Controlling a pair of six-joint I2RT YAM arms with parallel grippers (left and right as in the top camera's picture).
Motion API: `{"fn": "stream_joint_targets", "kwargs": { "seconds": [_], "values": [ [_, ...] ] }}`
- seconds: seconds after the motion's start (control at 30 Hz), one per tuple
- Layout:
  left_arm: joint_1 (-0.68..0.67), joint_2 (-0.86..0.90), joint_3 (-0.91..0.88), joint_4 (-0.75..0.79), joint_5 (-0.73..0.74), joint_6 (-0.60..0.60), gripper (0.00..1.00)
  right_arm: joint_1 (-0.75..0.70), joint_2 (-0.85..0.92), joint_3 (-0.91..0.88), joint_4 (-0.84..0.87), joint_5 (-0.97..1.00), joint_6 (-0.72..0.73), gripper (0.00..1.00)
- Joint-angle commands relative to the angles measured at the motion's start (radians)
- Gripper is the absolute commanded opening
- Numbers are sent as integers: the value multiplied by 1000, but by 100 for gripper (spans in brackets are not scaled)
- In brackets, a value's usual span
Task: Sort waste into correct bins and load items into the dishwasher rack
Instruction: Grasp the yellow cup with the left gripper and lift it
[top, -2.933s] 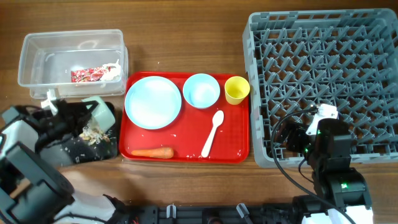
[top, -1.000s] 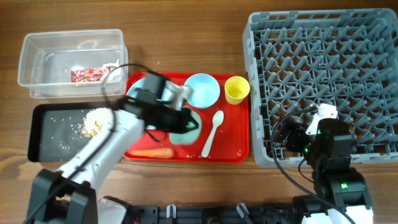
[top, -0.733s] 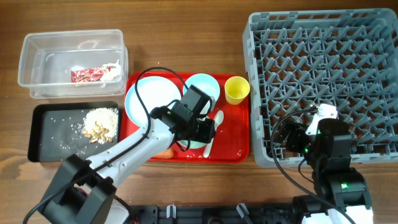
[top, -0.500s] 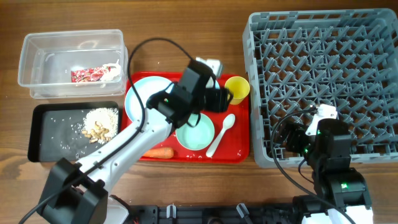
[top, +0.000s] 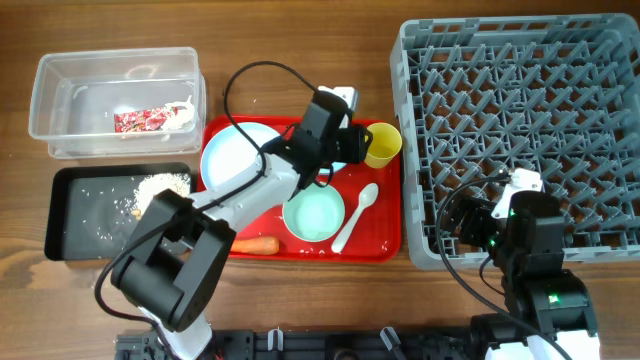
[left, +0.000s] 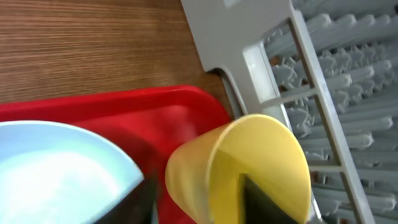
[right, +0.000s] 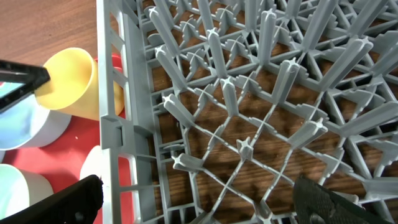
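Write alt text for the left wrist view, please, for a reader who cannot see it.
The open left gripper straddles the wall of a yellow cup on a red tray, one finger inside it. A light blue dish lies left, the grey dishwasher rack right.

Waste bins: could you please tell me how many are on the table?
2. The clear tub sits at the left in the overhead view, holding a red-and-white wrapper; the black tray lies just below it, holding pale food scraps. None seems hidden.

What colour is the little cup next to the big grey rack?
Yellow. The cup shows best in the left wrist view.
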Motion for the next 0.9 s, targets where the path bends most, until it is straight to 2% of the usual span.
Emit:
{"fn": "stream_joint_targets", "kwargs": {
  "seconds": [0.0, 0.17, 0.2, 0.27, 0.4, 0.5, 0.53, 0.63, 0.7, 0.77, 0.83, 0.87],
  "values": [
    [-23, 13, 8, -19, -13, -5, 29, -3, -3, 19, -4, -9, 15, 100],
    [-27, 13, 7, -69, -13, -5, 16, -3, -3, 19, -11, -9, 15, 100],
    [-26, 13, 7, -84, -13, -5, 10, -3, -3, 19, -13, -9, 15, 99],
    [-24, 7, 8, -82, -13, -5, 5, -3, -3, 19, -14, -9, 15, 100],
    [26, -105, 8, -130, 13, -39, 4, -3, -3, 19, -9, -8, 15, 100],
    [97, -246, 8, -248, 170, -50, 4, -3, -2, 19, 34, -11, 12, 100],
    [126, -283, 8, -292, 227, -50, 4, -3, -2, 19, 60, -64, -27, 100],
    [241, -355, 8, -400, 505, -94, 4, -3, 39, 19, 212, -390, -154, 99],
    [304, -358, 8, -406, 800, -109, 4, -3, 109, 19, 327, -719, -244, 99],
    [320, -357, 8, -404, 927, -109, 4, -3, 171, 19, 397, -938, -296, 100],
    [321, -357, 8, -405, 976, -110, 4, -3, 269, 19, 506, -1173, -327, 100],
    [321, -357, 8, -404, 998, -110, 4, -3, 298, 19, 529, -1200, -328, 100]
  ]
}}
